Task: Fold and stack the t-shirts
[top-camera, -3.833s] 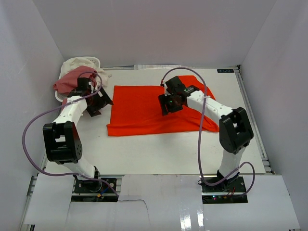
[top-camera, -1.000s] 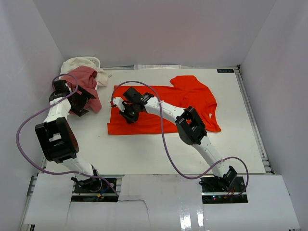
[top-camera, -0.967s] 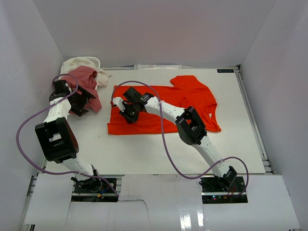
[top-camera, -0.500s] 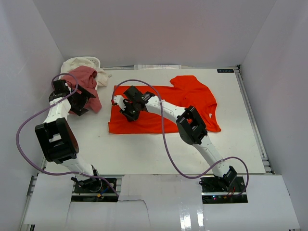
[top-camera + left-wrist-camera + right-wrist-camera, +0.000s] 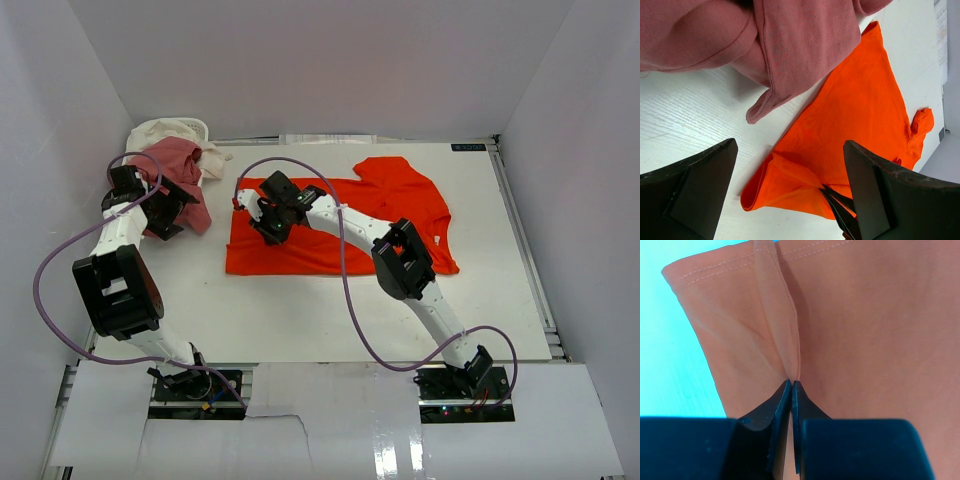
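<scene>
Cut off at 12 o'clock in left wrist view: pink shirt [image 5: 805, 50]. Cut off at 12 and 3 in right wrist view: orange shirt [image 5: 865, 315]. Mostly buried under cream shirt [image 5: 158, 132] overhead, at 10 o'clock: basket [image 5: 198, 124]. Depth of fold inside right gripper [image 5: 791, 385]: hidden.

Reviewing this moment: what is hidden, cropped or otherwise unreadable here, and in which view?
- Top view: cream-white shirt mostly buried under the pink shirt; its lie is unreadable.
- Top view: basket shows only a rim sliver; shirts cover the rest.
- Top view: right pincer tips hidden beneath its own wrist body.
- Right wrist view: orange shirt cropped top and right; the pincer body hides the bottom.
</scene>
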`<control>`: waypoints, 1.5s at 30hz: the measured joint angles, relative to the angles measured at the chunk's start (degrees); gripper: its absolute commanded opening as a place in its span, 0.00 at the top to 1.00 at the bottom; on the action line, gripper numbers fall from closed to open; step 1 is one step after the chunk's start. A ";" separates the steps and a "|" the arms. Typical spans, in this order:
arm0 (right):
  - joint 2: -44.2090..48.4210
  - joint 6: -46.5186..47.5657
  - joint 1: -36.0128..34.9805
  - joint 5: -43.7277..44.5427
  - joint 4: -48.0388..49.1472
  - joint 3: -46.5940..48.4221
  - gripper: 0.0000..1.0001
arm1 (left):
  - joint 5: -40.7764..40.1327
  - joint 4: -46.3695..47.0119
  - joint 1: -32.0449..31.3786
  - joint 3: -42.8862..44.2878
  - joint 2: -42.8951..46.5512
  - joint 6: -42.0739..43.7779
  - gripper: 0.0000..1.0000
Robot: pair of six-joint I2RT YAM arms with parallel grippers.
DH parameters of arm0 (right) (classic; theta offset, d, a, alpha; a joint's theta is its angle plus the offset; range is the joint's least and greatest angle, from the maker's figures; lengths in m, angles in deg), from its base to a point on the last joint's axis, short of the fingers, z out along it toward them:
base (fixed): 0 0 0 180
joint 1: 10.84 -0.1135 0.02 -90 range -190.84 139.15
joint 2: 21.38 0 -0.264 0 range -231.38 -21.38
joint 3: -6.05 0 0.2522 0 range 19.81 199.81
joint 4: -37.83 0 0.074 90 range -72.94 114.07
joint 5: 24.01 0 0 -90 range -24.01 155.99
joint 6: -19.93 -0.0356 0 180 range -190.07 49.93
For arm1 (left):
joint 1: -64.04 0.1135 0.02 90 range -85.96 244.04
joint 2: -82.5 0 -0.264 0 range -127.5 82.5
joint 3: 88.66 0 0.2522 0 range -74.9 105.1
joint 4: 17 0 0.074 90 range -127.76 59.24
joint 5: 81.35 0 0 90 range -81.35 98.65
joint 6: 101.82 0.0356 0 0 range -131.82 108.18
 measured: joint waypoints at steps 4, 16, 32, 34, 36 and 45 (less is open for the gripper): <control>0.00 -0.87 0.00 0.31 0.26 0.00 0.61 | 0.04 0.02 0.00 0.00 0.00 0.00 0.02; -0.04 -2.47 -0.13 -1.49 0.85 2.12 0.44 | 0.44 0.44 -0.11 -0.22 0.00 0.07 0.02; 12.20 -16.76 4.85 4.13 11.28 -20.44 0.52 | -0.98 -0.44 -10.38 0.24 0.00 6.03 0.02; 19.56 -19.63 8.79 8.31 12.07 -27.91 0.51 | -1.38 -0.94 -13.14 0.44 0.00 7.19 0.02; 27.36 -21.77 12.66 13.92 12.41 -34.29 0.50 | -1.42 -1.66 -15.80 0.42 0.00 8.00 0.02; 43.12 -27.15 23.39 25.22 13.68 -50.31 0.52 | -1.25 -2.27 -17.22 -0.22 -0.13 6.16 0.02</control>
